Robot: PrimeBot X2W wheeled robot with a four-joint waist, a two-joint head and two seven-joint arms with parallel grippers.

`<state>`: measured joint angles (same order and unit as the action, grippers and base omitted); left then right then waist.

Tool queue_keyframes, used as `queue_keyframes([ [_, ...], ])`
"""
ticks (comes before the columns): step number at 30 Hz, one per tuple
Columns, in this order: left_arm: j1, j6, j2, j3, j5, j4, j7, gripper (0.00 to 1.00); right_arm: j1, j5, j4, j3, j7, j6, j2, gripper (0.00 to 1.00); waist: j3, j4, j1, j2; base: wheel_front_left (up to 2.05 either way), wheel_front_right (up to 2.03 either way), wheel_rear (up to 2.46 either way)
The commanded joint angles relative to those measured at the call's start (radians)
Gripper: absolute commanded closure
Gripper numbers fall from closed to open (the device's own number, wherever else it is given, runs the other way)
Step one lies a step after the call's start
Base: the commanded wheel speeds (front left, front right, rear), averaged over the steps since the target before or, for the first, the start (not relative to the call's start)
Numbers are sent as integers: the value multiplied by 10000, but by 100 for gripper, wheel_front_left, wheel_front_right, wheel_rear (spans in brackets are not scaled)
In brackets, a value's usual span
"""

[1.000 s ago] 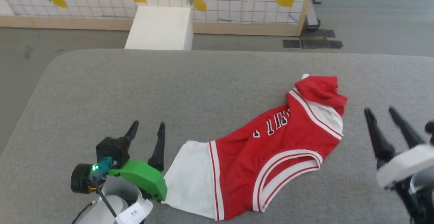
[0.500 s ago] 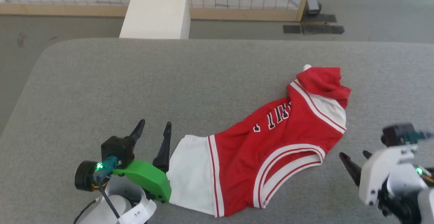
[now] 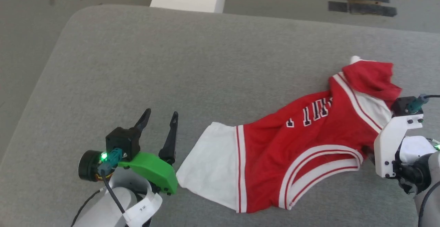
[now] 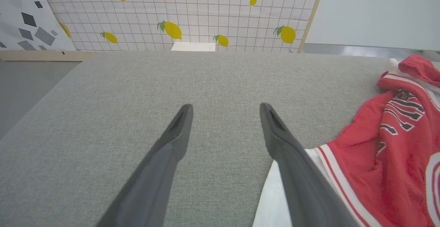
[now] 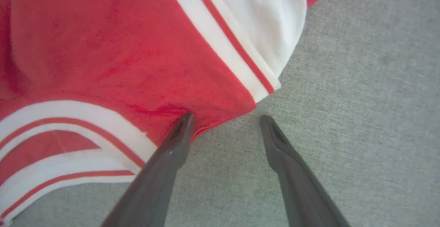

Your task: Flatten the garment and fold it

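Table [image 3: 137, 48]: grey padded cloth, so high drag on fabric is expected. Garment [image 3: 302, 141] is laid crumpled on the right half of it, twisted, with the far end [image 3: 371, 77] bunched over itself. If it is pulled from 1 side only, the twist is likely to be dragged along rather than flattened. White near sleeve [image 3: 209, 165] is laid just beside the left gripper [image 3: 161, 112], which is held wide and empty. If that end is not anchored, the whole garment could be slid right by a pull. Right gripper [image 5: 226, 116] is also spread wide, nothing held: 1 fingertip is at the red edge, the other over bare table. If closed here, only 1 layer or the padding may be pinched, and slip is expected.
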<state>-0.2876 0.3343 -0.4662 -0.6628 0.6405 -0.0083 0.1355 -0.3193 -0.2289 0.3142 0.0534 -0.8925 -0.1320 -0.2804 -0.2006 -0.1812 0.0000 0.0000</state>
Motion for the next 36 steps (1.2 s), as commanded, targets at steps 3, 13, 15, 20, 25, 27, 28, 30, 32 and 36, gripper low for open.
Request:
queue_keyframes([
  [3, -200, -20, 108, 14, -138, 90, 123, 0, -111, -11, 362, -250, 18, 13, -85, 0, -290, -355, 0, 0, 0, 0, 0],
  [13, -121, -5, 220, -35, -39, 364, 207, 0, 331, -515, 478, -735, 376, 13, -486, 100, 145, -105, 0, 0, 0, 0, 0],
  [15, -68, 1, 229, -37, 1, 431, 220, 0, 512, -754, 144, -790, 397, 13, -634, 100, 346, 19, 0, 0, 0, 0, 0],
  [20, 200, 39, 229, -7, 159, 586, 285, 0, 1482, -1479, -1360, -774, -157, 13, -1193, 100, 937, 412, 0, 0, 0, 0, 0],
  [25, 440, 79, 248, 1, 280, 635, 351, 0, 3069, -1719, -3103, 103, -1527, 13, -1641, 100, 1328, 729, 0, 0, 0, 0, 0],
  [27, 501, 110, 302, -12, 328, 620, 381, 0, 4787, -1640, -4293, 1000, -2690, 13, -1504, 100, 1432, 846, 0, 0, 0, 0, 0],
  [28, 496, 120, 320, -16, 334, 610, 385, 0, 5244, -1705, -4503, 1222, -2964, 13, -1261, 100, 1423, 864, 0, 0, 0, 0, 0],
  [30, 482, 117, 340, -23, 347, 592, 390, 0, 5887, -1615, -4810, 1474, -3246, 13, -906, 100, 1391, 903, 0, 0, 0, 0, 0],
  [32, 485, 106, 333, -32, 358, 595, 394, 0, 6243, -1466, -4946, 1620, -3306, 13, -503, 100, 1375, 962, 0, 0, 0, 0, 0],
  [36, 489, 78, 256, -57, 364, 585, 352, 0, 6088, -1146, -5061, 1612, -2533, 13, -75, 0, 1304, 1059, 0, 0, 0, 0, 0],
])
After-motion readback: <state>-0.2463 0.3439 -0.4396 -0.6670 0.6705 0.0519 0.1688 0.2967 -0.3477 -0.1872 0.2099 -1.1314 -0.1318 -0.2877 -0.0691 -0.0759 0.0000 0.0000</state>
